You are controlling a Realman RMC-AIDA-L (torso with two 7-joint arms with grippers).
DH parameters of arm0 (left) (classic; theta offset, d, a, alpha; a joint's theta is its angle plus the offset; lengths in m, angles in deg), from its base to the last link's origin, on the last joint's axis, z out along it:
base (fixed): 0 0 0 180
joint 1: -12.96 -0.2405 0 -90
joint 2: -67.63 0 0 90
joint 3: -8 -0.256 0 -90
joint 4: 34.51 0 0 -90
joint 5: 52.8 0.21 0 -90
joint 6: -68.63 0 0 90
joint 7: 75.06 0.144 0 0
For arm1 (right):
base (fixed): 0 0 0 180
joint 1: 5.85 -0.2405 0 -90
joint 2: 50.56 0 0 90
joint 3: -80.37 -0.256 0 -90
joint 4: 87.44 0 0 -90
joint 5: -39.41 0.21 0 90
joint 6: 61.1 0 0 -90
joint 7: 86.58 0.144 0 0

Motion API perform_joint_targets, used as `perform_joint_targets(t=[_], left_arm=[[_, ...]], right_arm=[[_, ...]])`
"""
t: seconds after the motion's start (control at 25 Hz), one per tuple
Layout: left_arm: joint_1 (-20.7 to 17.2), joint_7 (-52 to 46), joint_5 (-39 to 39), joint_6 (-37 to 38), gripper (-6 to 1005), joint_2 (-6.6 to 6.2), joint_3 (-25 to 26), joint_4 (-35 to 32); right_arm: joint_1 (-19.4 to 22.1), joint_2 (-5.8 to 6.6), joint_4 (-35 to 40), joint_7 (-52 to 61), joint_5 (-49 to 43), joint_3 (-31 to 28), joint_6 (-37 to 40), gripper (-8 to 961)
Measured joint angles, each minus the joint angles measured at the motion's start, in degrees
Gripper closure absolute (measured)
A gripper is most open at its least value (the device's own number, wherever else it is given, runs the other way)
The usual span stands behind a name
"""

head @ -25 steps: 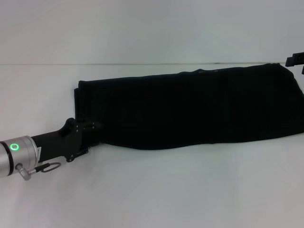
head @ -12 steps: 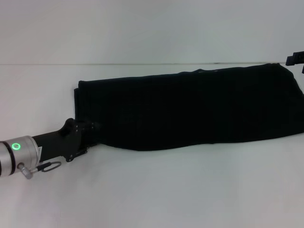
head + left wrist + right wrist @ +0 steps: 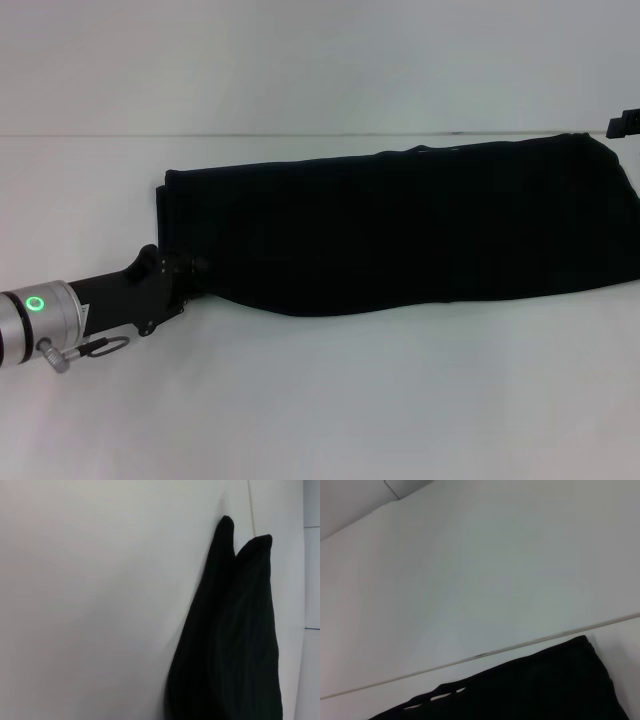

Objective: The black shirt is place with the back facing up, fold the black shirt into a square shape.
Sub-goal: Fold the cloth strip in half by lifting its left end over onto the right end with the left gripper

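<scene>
Left tool (image 3: 192, 268) meets black shirt (image 3: 400, 225)

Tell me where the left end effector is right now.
In the head view, the left end effector is low on the robot's left, at the near left corner of the black shirt.

Left tool (image 3: 195, 268) touching folded black shirt (image 3: 400, 225).

The black shirt (image 3: 400, 225) was plain black, with no pattern showing. The bench (image 3: 320, 400) was white. The left claw (image 3: 190, 268) was black, its wrist silver with a green ring light.
</scene>
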Motion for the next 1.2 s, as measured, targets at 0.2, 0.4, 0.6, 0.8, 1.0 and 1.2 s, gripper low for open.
perform_joint_targets(t=[0.2,0.4,0.6,0.8,1.0,1.2], left_arm=[[0.0,0.1,0.1,-0.2,670,-0.02,-0.1,0.1],[-0.1,0.9,0.2,-0.3,871,-0.03,-0.1,0.0],[-0.3,3.1,0.0,-0.2,984,-0.07,0.2,-0.2],[-0.4,5.5,-0.2,0.6,977,-0.45,0.5,-0.3],[-1.1,6.3,-0.3,1.4,970,-0.63,0.6,-2.2],[-2.7,6.4,-0.3,2.5,963,-0.67,1.1,-4.9]], right_arm=[[0.0,0.01,0.0,0.0,0.0,0.0,0.0,314],[0.0,0.01,0.0,0.0,0.0,0.0,0.0,314],[0.0,0.01,0.0,0.0,0.0,0.0,0.0,314],[0.0,0.01,0.0,0.0,0.0,-0.2,0.0,314],[0.1,0.21,0.0,0.0,0.0,-1.3,0.4,314],[0.2,0.36,1.1,0.0,0.1,-2.8,1.6,314]])
